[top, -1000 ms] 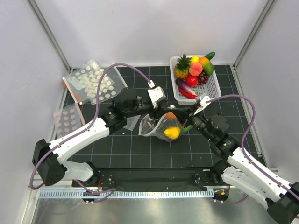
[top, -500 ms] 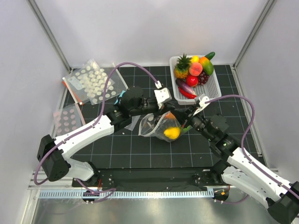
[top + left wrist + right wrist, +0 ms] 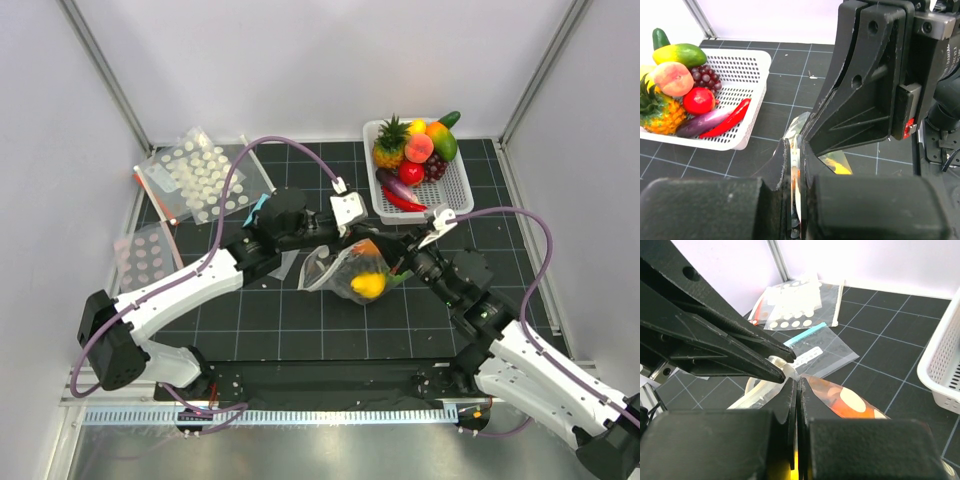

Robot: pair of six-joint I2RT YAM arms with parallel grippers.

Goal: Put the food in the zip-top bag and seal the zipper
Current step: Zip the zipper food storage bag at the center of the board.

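Note:
The zip-top bag [image 3: 343,276] hangs between my two grippers at the table's middle, with a yellow piece [image 3: 368,285] and an orange piece [image 3: 366,250] of food inside. My left gripper [image 3: 347,238] is shut on the bag's mouth; in the left wrist view [image 3: 796,150] the white zipper [image 3: 795,172] runs between its jaws. My right gripper [image 3: 392,262] is shut on the bag's right end, close to the left one. In the right wrist view [image 3: 798,390] it pinches the dotted film over the orange piece [image 3: 850,402]. More food [image 3: 412,150] fills the white basket [image 3: 455,190].
The basket stands at the back right, but at the back left in the left wrist view [image 3: 735,135]. Flat dotted clear sheets [image 3: 200,175] lie at the back left, another [image 3: 145,255] at the left edge. A plain clear bag with a blue strip [image 3: 812,347] lies under the left arm.
My left gripper has slid to the right along the bag's mouth, closer to my right gripper. The bag has barely shifted. The right gripper has barely moved.

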